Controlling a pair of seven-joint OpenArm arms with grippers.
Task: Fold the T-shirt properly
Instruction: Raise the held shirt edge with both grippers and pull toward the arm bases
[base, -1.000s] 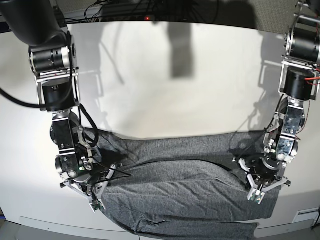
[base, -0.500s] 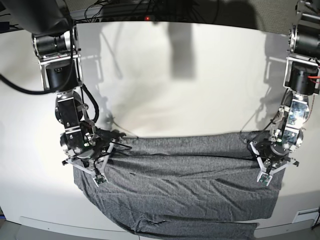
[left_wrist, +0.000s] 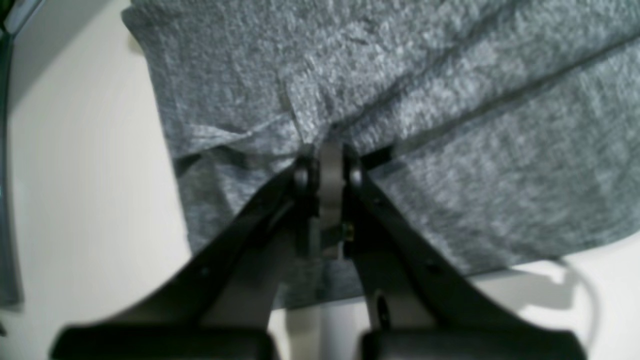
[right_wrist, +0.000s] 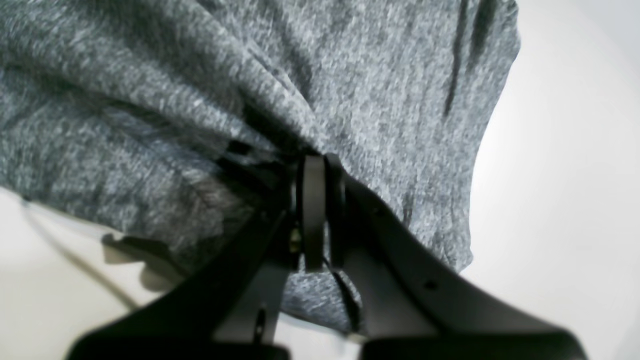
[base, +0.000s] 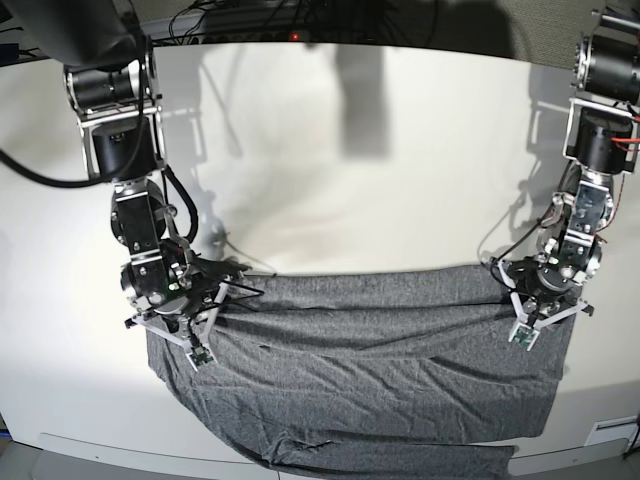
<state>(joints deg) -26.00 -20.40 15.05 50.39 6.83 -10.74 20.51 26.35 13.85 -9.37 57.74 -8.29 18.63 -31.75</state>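
The left gripper pinches the T-shirt between pressed jaws; the right gripper likewise; cloth lies on the counter.

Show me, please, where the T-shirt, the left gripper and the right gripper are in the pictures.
T-shirt (base: 380, 370): base view, middle of the grey fabric.
Left gripper (left_wrist: 327, 150): left wrist view, the closed tips pinching the fabric.
Right gripper (right_wrist: 317, 162): right wrist view, the closed tips pinching the fabric.
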